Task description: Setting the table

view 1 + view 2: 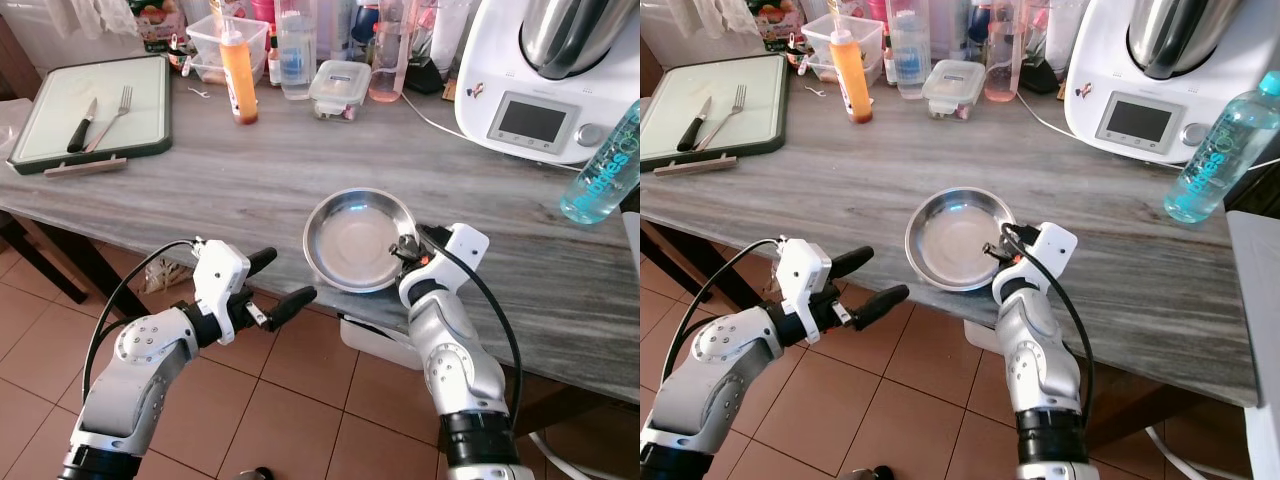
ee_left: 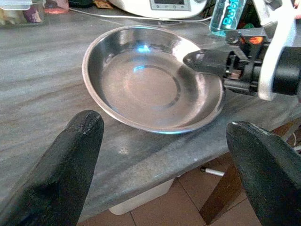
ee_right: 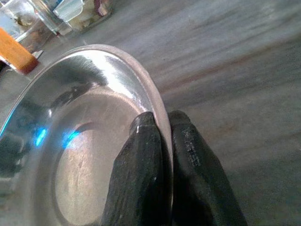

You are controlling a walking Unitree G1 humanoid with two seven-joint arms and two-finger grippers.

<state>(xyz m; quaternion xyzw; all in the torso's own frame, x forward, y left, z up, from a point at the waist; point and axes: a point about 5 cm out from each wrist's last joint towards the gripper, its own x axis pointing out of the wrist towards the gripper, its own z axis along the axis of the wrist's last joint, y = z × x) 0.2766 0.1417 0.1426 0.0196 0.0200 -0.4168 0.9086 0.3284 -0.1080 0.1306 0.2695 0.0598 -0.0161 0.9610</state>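
Note:
A shallow steel bowl point(image 1: 355, 236) lies on the grey wooden table point(image 1: 250, 170) close to its front edge. My right gripper point(image 1: 408, 246) is shut on the bowl's right rim, one finger point(image 3: 141, 174) inside and one outside. My left gripper point(image 1: 272, 282) is open, held off the table's front edge to the left of the bowl, nothing between its fingers point(image 2: 70, 155). A fork point(image 1: 114, 113) and a black-handled knife point(image 1: 82, 125) lie on a green-rimmed cutting board point(image 1: 60, 95) at the far left.
Along the back stand an orange sauce bottle point(image 1: 238, 72), a clear water bottle point(image 1: 297, 50), a lidded glass container point(image 1: 338, 90) and a pink glass. A white kitchen machine point(image 1: 545, 90) and a blue bottle point(image 1: 603, 170) stand at the right. Tiled floor lies below.

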